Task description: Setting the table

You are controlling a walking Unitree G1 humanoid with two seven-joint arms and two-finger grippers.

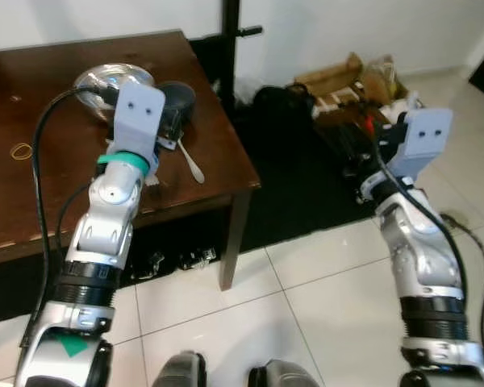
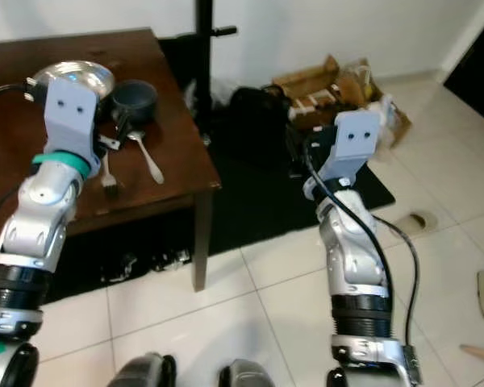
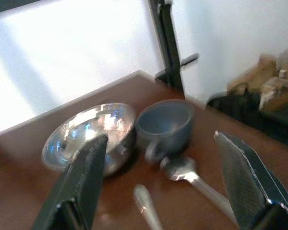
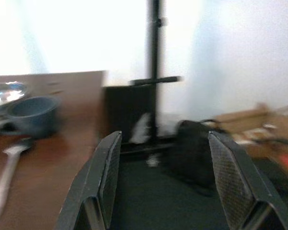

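Table (image 1: 16,193) corner, left to right: steel bowl (image 3: 89,134), blue cup (image 3: 165,123) touching it, fork (image 2: 109,179), spoon (image 1: 190,160) with its handle toward the robot. Left gripper (image 3: 163,187) hovers over them, fingers spread, empty, the nearer arm. Right gripper (image 4: 163,177) is off the table edge, fingers apart, empty.

1. Head stereo pair looks steeply down over the brown table (image 1: 32,193) corner and tiled floor.
2. Left wrist camera sits close above the steel bowl (image 3: 89,136) and blue cup (image 3: 165,124).
3. Right wrist camera looks level, sharing that cup.
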